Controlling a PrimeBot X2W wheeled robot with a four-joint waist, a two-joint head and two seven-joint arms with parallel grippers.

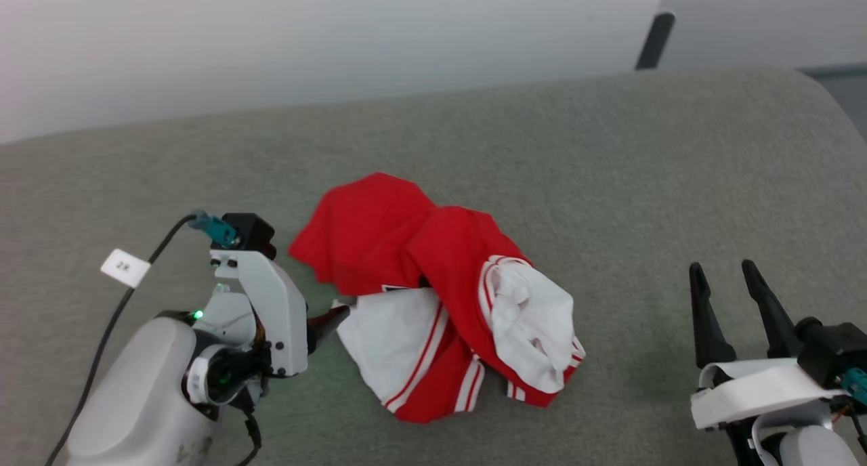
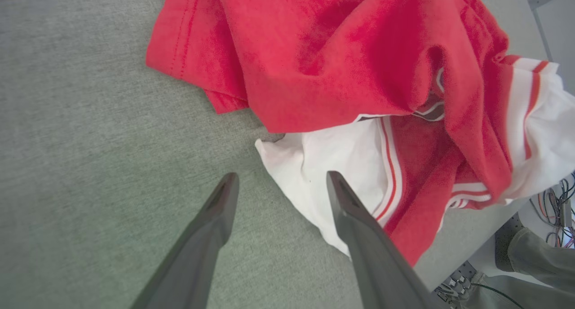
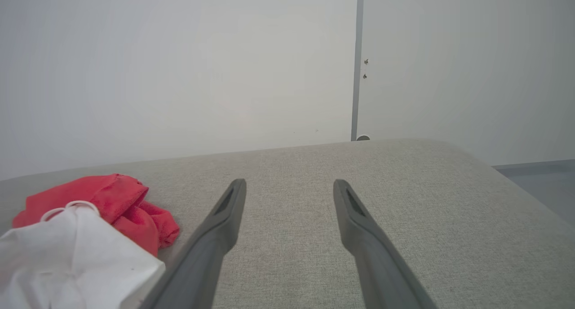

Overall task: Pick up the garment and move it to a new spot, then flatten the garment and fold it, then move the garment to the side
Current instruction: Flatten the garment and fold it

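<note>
The garment (image 1: 433,276) lies crumpled in the middle of the grey cloth-covered table (image 1: 609,181), red with white sleeves and red-white striped trim. Only a sliver of black lettering shows in its folds. My left gripper (image 1: 334,315) is low at the garment's left edge and points at a white sleeve (image 1: 393,337). In the left wrist view this gripper (image 2: 282,176) is open, one finger over the white sleeve (image 2: 323,165) and the other over bare table. My right gripper (image 1: 721,267) stands open well to the right of the garment, nothing between its fingers (image 3: 289,183); the garment (image 3: 90,201) shows at that view's lower left.
A black cable with a white tag (image 1: 124,267) trails from my left wrist. A pale wall (image 1: 339,39) rises behind the table, and a dark post (image 1: 653,39) stands at the back right. Past the table's edge are floor cables (image 2: 557,201) and what looks like a person's leg (image 2: 534,255).
</note>
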